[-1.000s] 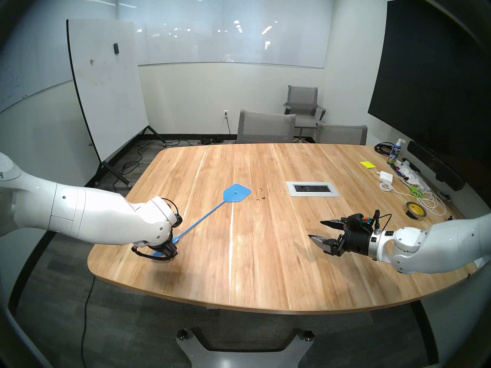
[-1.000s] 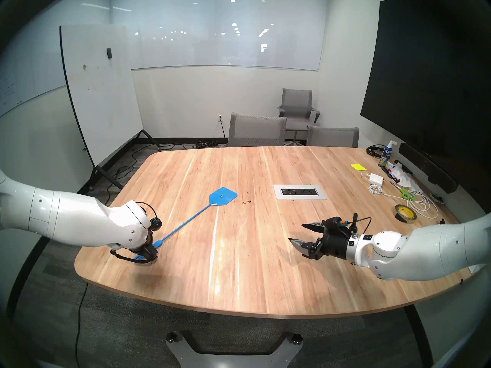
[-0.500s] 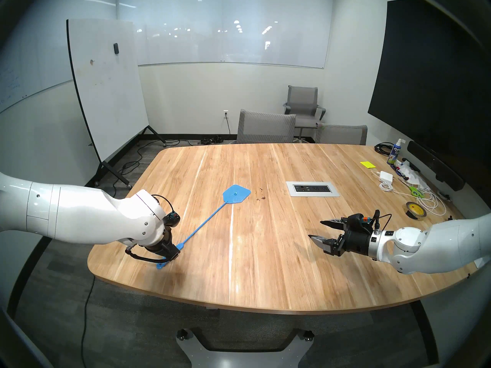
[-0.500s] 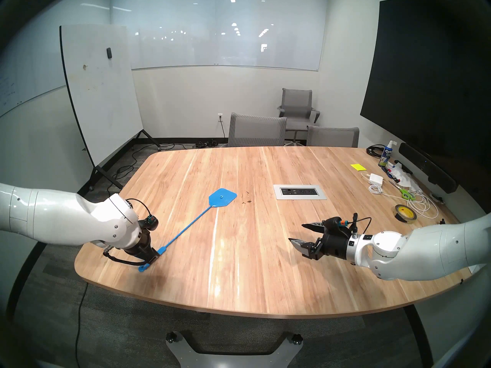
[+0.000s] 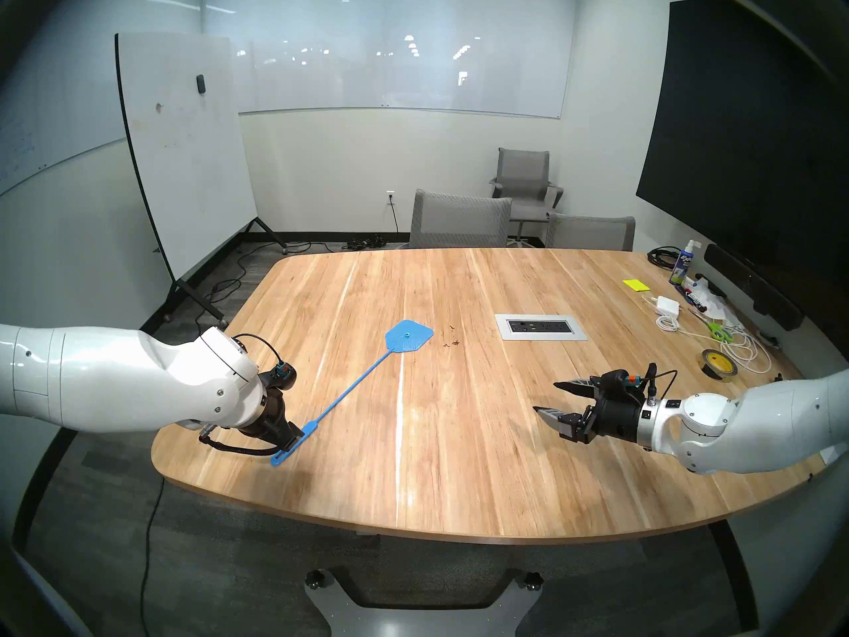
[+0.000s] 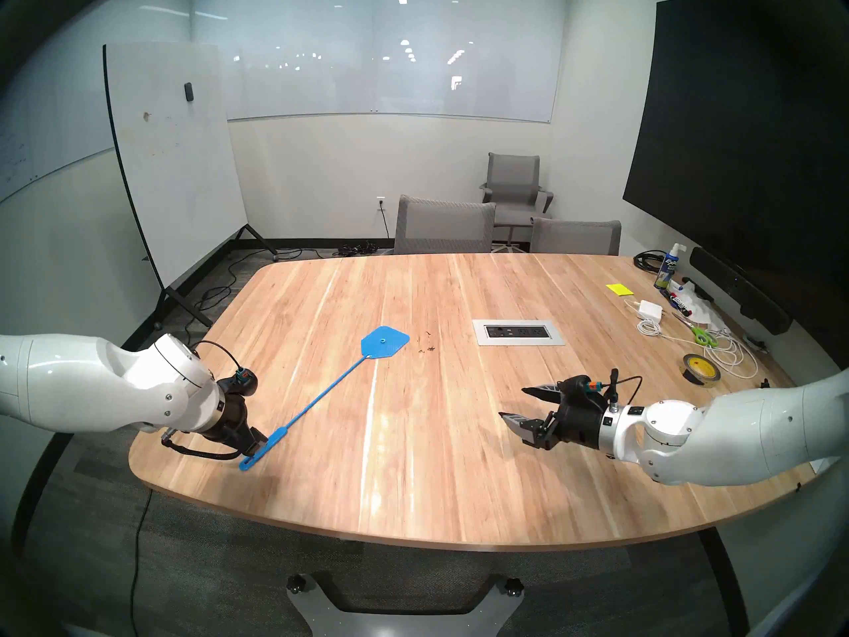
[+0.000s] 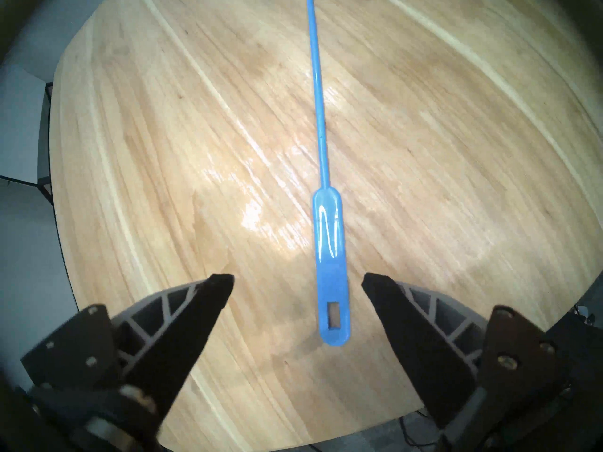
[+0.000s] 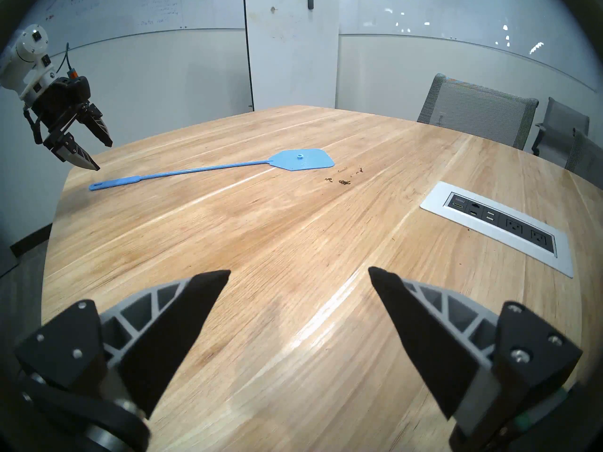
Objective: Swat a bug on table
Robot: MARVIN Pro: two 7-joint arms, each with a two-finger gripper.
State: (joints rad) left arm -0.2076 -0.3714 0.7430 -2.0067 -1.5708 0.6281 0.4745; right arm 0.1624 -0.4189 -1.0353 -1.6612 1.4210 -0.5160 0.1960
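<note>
Bug (image 8: 343, 182) is lying beside swatter (image 5: 349, 390) head. Left gripper (image 7: 297, 282) is being held apart over the handle, nothing clamped; a shallow pinch is risking slippage. Right gripper (image 8: 299, 275) is being held apart, idle.

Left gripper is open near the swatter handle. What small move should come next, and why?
Probably ease the left gripper down and forward to straddle the flat grip of the fly swatter, then close. Its fingers are spread and above the table, the swatter lies flat and unheld, and the bug sits just beyond the swatter's head.
</note>
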